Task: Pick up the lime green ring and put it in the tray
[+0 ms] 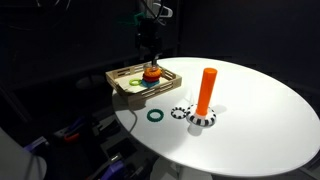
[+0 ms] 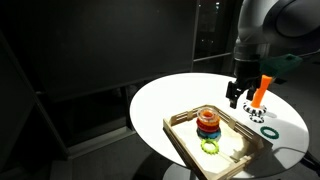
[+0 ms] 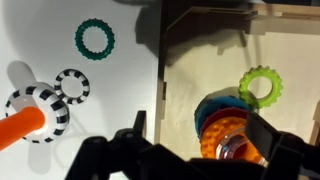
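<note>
The lime green ring (image 3: 262, 85) lies flat on the floor of the light-wood tray (image 3: 200, 50), beside a stack of blue, red and orange rings (image 3: 225, 125). It also shows in both exterior views (image 1: 135, 83) (image 2: 210, 147), inside the tray (image 1: 118, 78) (image 2: 185, 140). My gripper (image 3: 195, 135) is open and empty, with both fingers higher than the stack. In both exterior views the gripper (image 1: 150, 55) (image 2: 238, 95) hangs above the tray, apart from the lime green ring.
On the white round table (image 1: 250, 120) beside the tray lie a dark teal ring (image 3: 95, 38) (image 1: 155, 115) and a checkered ring (image 3: 72, 85) (image 1: 180, 112). An orange peg on a checkered base (image 1: 206, 90) (image 2: 262, 90) stands near them.
</note>
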